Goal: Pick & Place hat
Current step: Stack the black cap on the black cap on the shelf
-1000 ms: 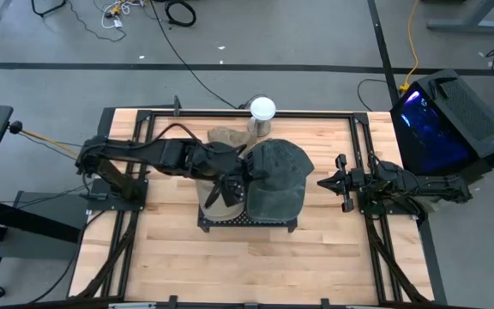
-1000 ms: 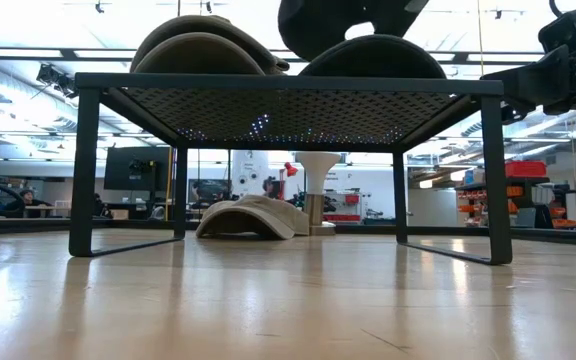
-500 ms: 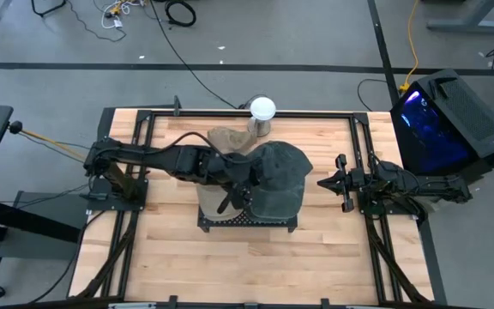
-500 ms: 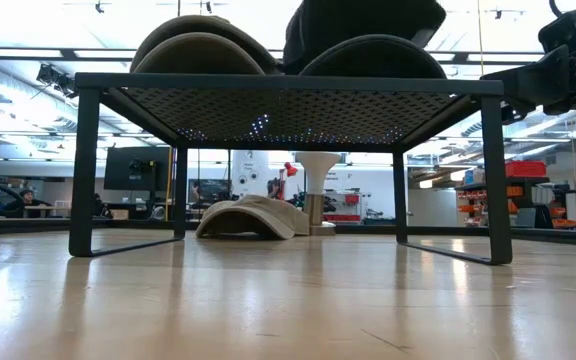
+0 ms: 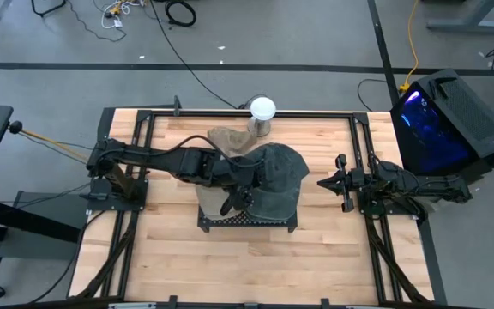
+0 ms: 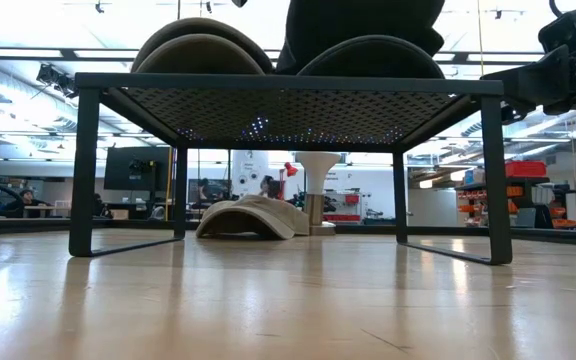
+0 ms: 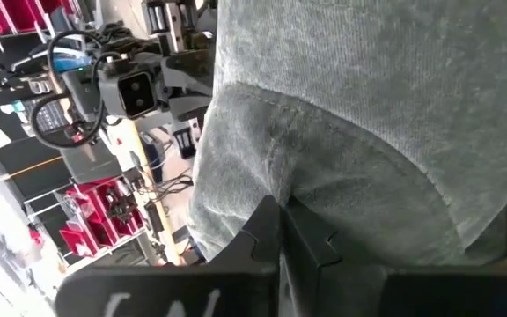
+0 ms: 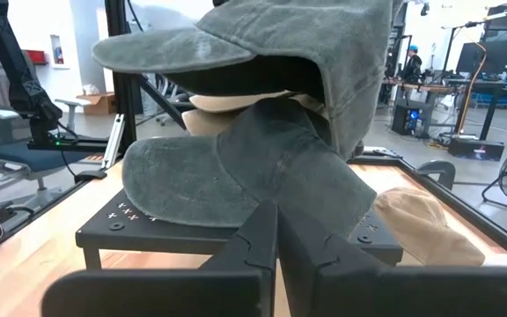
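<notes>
The cap (image 5: 274,180) is faded grey-green, with a washed, mottled look. The cap under it (image 8: 236,99) is also grey-green. The rack (image 6: 288,85) is black, with a pattern of small holes. The table (image 5: 170,257) is light wood in strips.

Two dark, near-black articulated arms flank a wooden table, each built of blocky jointed segments. The left arm (image 5: 157,159) carries a black cable looping along its upper links, and a thin yellowish rod juts from behind its base. The right arm (image 5: 401,182) is bulkier at its rear joints and narrows toward a slim forked gripper (image 5: 330,182). Seen from the wrist cameras, each arm's fingers (image 8: 275,242) are matte black, angular and wedge-shaped, meeting along a straight central seam.
</notes>
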Controlling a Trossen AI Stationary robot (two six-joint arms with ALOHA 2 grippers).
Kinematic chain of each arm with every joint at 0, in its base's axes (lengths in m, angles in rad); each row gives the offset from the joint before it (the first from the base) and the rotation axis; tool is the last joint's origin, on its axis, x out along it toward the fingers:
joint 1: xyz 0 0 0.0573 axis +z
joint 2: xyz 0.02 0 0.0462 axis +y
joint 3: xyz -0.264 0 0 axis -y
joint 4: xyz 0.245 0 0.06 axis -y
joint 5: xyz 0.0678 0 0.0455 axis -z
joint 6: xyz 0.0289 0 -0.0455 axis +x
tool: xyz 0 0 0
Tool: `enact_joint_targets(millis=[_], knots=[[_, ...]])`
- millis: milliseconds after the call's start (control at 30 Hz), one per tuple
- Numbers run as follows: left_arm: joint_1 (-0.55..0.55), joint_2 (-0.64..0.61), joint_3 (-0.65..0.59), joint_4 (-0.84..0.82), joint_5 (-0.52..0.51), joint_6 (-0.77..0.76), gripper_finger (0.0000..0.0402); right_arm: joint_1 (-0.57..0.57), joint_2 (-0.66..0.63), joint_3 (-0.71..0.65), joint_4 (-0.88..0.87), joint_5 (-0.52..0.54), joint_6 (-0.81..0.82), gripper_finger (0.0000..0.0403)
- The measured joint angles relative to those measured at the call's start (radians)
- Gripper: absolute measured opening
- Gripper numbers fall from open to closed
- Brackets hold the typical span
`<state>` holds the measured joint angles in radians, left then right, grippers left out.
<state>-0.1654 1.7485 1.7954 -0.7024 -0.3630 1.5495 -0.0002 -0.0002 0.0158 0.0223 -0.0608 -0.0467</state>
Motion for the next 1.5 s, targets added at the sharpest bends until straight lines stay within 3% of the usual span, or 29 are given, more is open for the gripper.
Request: enact_joint_targets(millis=[800,1500], knots=[[-0.025,0.0,0.0,-0.035,0.012,-0.047,0.0012,0.0,0.0,0.0,0.0,0.0,0.0,0.0015],[-0.025,0.0,0.0,-0.034,-0.043,-0.045,0.0017,0.0,0.0,0.0,0.0,0.0,0.0,0.0015]])
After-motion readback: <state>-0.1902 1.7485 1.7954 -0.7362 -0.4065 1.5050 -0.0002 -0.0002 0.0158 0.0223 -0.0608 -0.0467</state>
